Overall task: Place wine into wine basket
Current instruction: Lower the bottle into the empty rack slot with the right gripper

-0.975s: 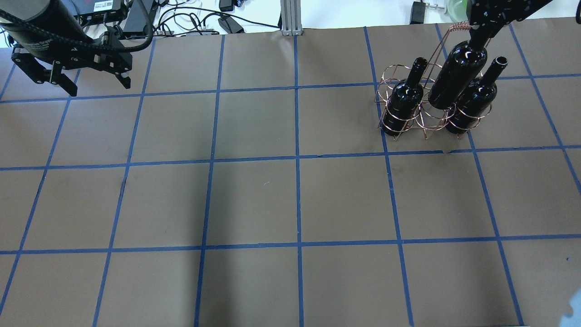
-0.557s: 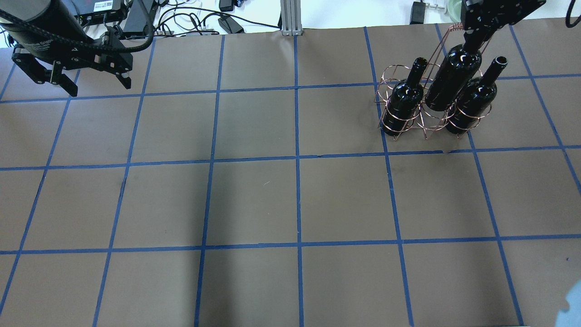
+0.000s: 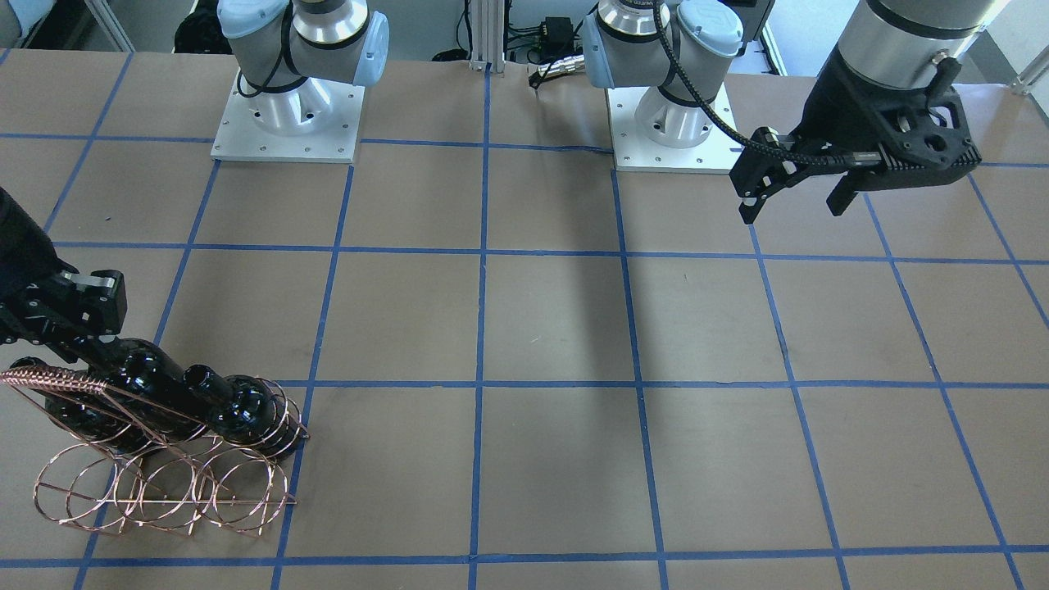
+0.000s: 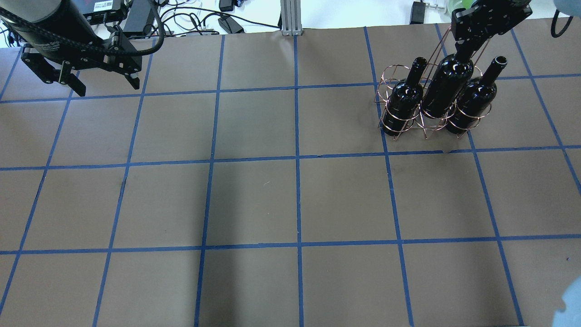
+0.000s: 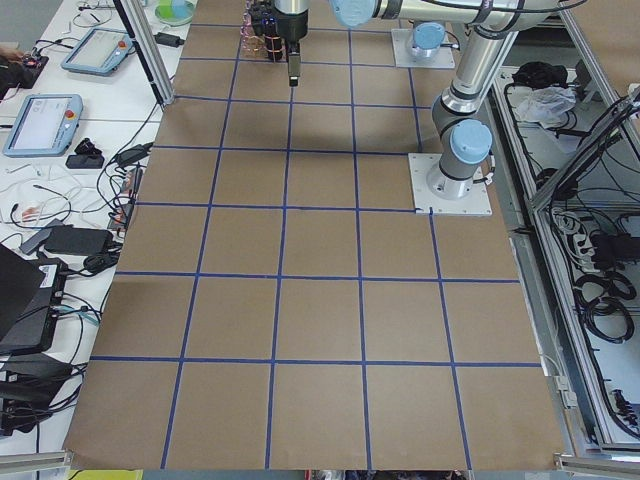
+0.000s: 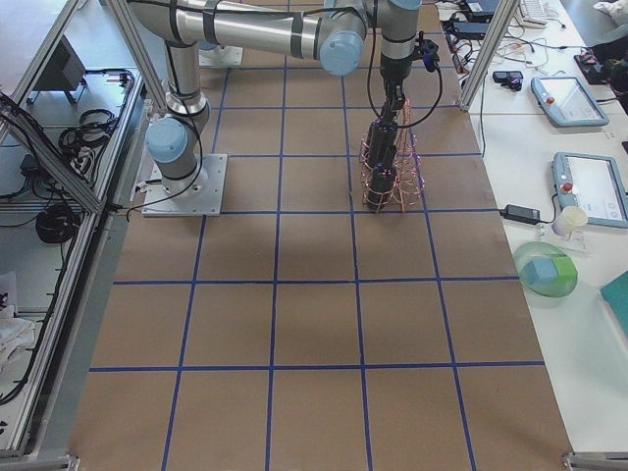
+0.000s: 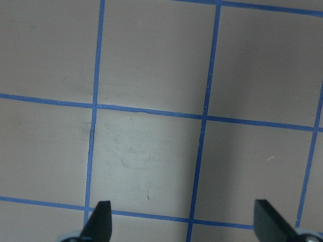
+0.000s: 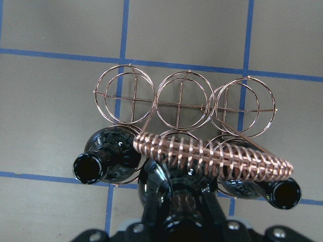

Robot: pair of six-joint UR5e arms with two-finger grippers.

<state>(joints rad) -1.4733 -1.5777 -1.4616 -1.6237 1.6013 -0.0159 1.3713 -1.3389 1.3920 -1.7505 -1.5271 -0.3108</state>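
As right gripper (image 4: 464, 47) pinches neck, wine (image 4: 445, 91) stands vert., neck-up, in wine basket (image 8: 212, 154).

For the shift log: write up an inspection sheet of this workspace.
Surface: brown table with a blue tape grid, lightly scuffed.
Job's things: middle bottle down in the basket, between two other bottles; the basket's other row is empty.
Clutter: nothing seen.
Hands: right hand shut on the middle bottle's neck; left hand open, holding nothing, above the table.
Cables: loose leads beyond the table's far edge; hose along the left arm.
Surroundings: pendants, cup and green bowl on a side bench.
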